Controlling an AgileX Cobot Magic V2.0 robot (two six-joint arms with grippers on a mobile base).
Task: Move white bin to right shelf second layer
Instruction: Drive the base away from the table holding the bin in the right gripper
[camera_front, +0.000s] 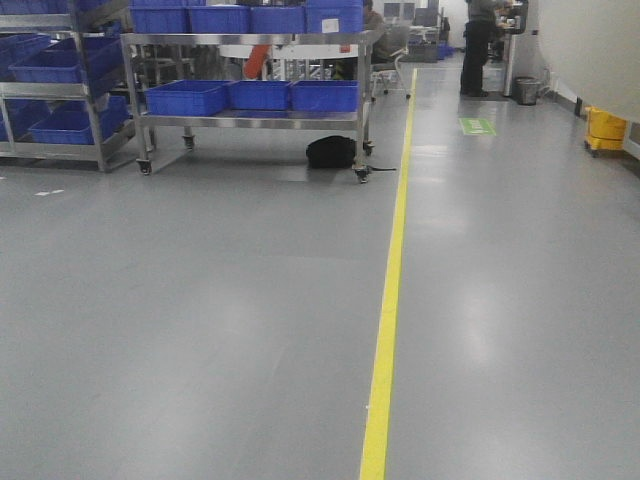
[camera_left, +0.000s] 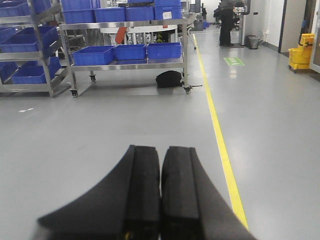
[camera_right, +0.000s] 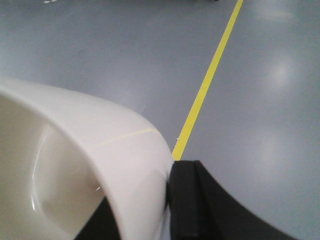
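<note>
The white bin (camera_right: 75, 150) fills the lower left of the right wrist view, held above the grey floor. My right gripper (camera_right: 150, 192) is shut on its wall: one black finger (camera_right: 187, 200) presses the outside and the other shows dark inside the rim. A pale rounded surface (camera_front: 592, 45) in the front view's top right corner looks like the same bin. In the left wrist view my left gripper (camera_left: 161, 150) is shut, its pads together and nothing between them. The right shelf second layer is out of view.
A yellow floor line (camera_front: 392, 280) runs ahead. Steel racks with blue crates (camera_front: 250, 95) stand far left, with a black bag (camera_front: 331, 152) beside a caster. A person (camera_front: 478, 45), a waste basket (camera_front: 527, 90) and a yellow mop bucket (camera_front: 605, 130) are at the far right.
</note>
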